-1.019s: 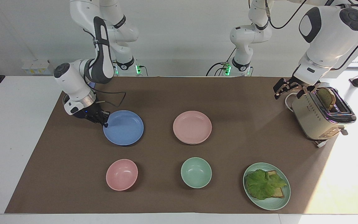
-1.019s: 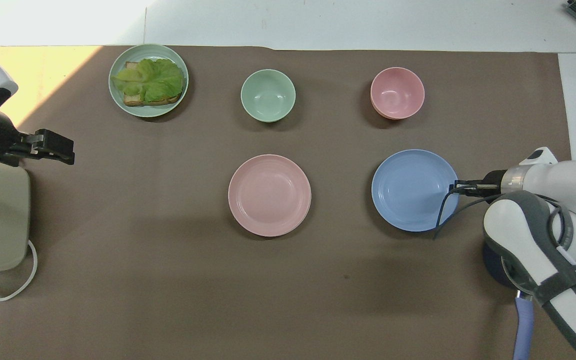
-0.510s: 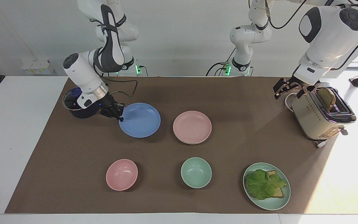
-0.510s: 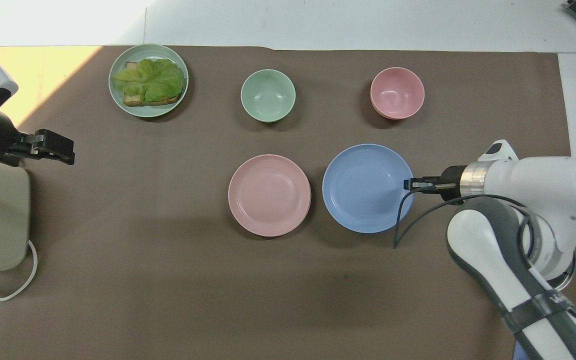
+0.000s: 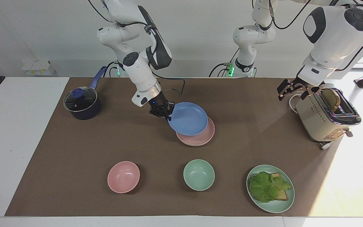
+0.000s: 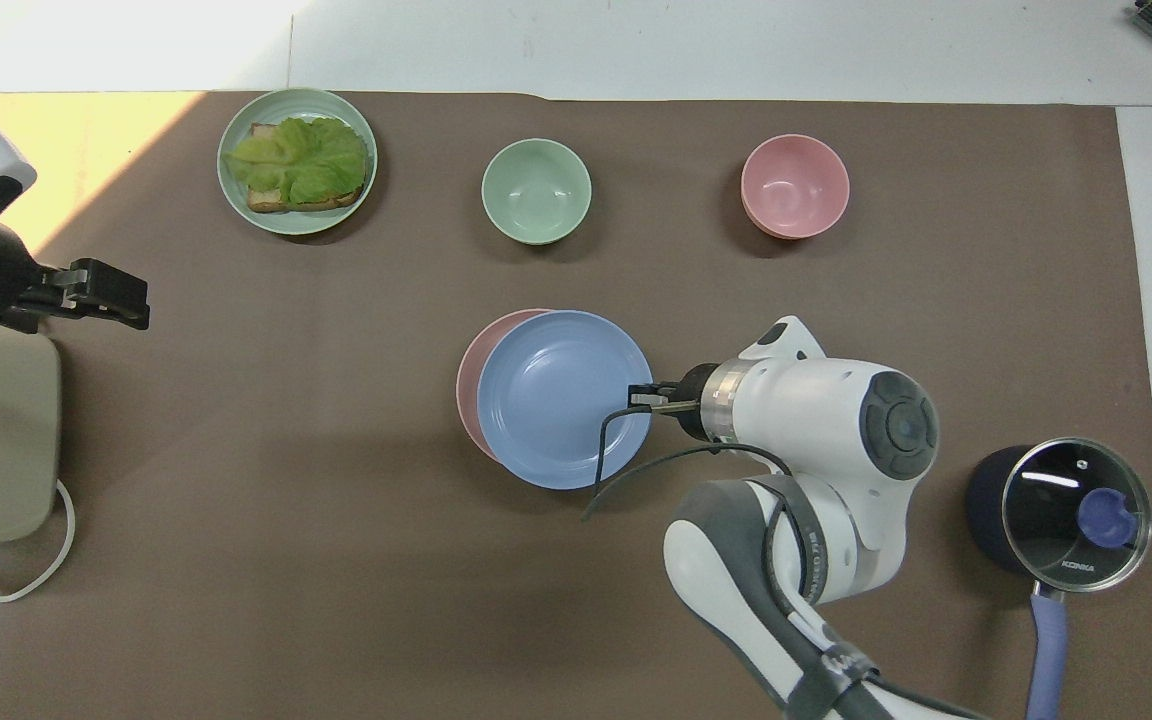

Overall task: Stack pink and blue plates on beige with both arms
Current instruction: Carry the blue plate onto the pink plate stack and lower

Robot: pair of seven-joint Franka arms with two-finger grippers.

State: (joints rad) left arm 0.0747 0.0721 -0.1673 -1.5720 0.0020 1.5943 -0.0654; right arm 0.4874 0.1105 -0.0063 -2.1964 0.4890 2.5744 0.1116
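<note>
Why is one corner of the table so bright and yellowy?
Strong light floods the left arm's end: in the facing view it washes out the mat beside the toaster; in the overhead view it glows yellow near the lettuce plate. The rest is evenly lit.

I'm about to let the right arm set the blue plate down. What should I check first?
1. Right gripper shut on the rim of the blue plate: ok.
2. Blue plate centred over the pink plate: not ok, it sits off toward the right arm's end of the table.
3. Blue plate clear of the pink plate: cannot tell.
4. Beige plate under the pink plate: cannot tell.
5. Left gripper open, waiting beside the toaster, away from the plates: ok.
</note>
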